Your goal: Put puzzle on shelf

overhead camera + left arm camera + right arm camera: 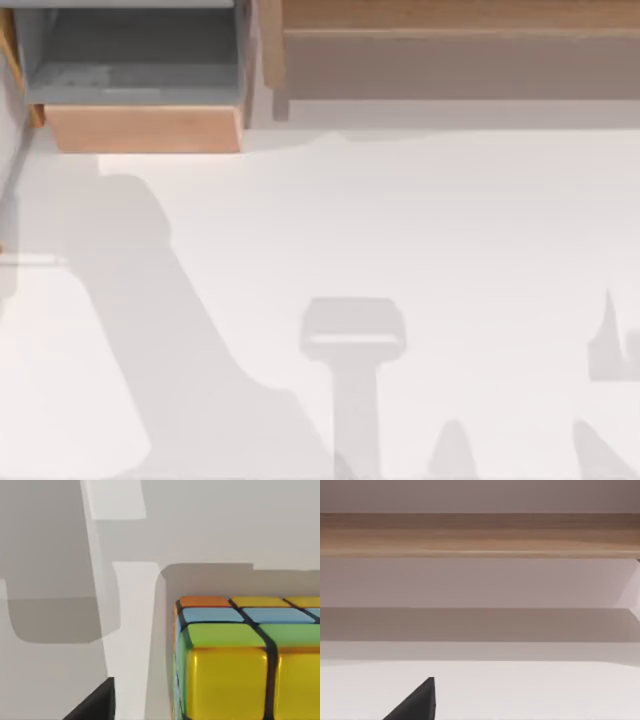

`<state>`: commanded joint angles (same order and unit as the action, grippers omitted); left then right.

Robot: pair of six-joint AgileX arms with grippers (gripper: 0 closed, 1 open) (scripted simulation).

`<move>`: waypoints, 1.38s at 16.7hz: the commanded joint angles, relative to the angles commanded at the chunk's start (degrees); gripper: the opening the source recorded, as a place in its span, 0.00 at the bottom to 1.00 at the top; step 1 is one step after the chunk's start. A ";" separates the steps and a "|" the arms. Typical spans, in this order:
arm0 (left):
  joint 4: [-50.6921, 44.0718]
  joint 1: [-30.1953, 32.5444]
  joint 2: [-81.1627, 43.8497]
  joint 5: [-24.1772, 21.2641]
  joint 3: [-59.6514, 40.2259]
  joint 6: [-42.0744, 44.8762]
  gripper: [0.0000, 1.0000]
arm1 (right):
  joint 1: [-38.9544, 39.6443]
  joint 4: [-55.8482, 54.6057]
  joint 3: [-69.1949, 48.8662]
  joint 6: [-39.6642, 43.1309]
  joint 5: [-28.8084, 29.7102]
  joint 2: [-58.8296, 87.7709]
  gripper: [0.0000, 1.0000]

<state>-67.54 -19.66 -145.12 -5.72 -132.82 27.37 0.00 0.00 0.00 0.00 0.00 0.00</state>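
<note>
Nearest, in the left wrist view: dark wedge of the left gripper [95,705] at the frame edge, most of it cut off; grip state cannot be told. Just beyond it, apart from the wedge: puzzle [235,680], resting on the white table [55,660]. Yellow squares on the near face, a green row on the rounded edge above, then a blue row, then orange and yellow at the far edge; black seams between squares. Cut off at two frame edges, so full outline not visible.

In the right wrist view: same kind of dark wedge of the right gripper [415,705], grip state likewise cannot be told.

Far side of the table [400,220]: shelf [450,15] at far right, brown wood over a darker front face; grey-walled cubby [140,60] at far left.
</note>
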 joint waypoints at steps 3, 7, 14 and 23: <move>0.00 0.00 0.00 0.00 0.00 0.00 0.85 | 0.00 0.00 0.00 0.00 0.00 0.00 1.00; 0.00 0.00 0.00 0.00 0.00 0.00 0.55 | 0.00 0.00 0.00 0.00 0.00 0.00 1.00; 0.00 0.00 0.00 0.00 0.00 0.00 0.02 | 0.00 0.00 0.00 0.00 0.00 0.00 1.00; -0.01 -0.11 0.06 0.00 0.02 0.08 0.00 | 0.00 0.00 0.00 0.00 0.00 0.00 1.00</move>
<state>-67.55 -19.77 -145.05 -5.71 -132.80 27.45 0.00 0.00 0.00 0.00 0.00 0.00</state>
